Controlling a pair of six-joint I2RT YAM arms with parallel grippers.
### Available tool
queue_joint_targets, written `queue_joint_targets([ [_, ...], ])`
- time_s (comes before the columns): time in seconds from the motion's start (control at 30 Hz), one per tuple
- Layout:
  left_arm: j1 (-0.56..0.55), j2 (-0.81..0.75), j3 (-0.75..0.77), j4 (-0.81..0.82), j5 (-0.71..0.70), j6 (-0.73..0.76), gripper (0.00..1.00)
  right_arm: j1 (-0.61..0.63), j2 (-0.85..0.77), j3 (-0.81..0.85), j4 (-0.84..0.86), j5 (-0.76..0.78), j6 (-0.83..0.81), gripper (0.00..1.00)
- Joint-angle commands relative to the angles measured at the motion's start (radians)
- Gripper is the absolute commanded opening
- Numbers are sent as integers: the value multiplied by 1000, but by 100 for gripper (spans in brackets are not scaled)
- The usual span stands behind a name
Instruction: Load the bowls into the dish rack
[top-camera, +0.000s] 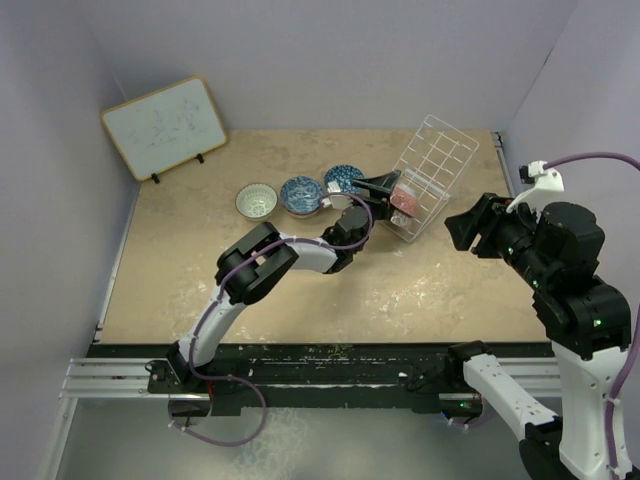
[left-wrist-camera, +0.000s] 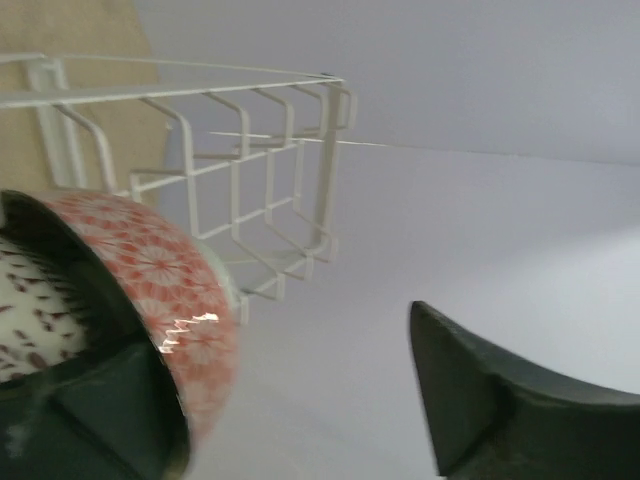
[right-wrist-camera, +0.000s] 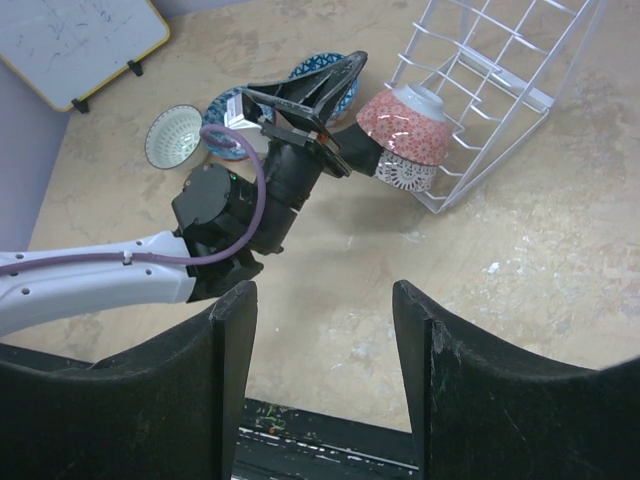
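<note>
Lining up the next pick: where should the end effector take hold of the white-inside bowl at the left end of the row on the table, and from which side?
Probably its rim, from above: the white-inside bowl sits upright, mouth up, so one finger goes inside, one outside. Take the left or near edge; a blue bowl crowds its right side.

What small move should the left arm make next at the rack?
Probably ease the left end effector slowly back from the dish rack: its jaws stand wide open, and the pink bowl already lies tilted on a white bowl in the rack, seemingly against one finger.
</note>
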Motion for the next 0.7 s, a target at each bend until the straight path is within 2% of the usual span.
queue_joint_targets([
  [0.0, 33, -48, -29, -63, -1, 11, 100, 4, -10, -6, 40, -15, -11, 60],
  [0.5, 73, -144, -71, -306, 151, 55, 99, 4, -19, -27, 55, -23, -2, 60],
  [0.67, 73, -159, -105, -323, 173, 61, 99, 4, -25, -28, 56, -24, 1, 60],
])
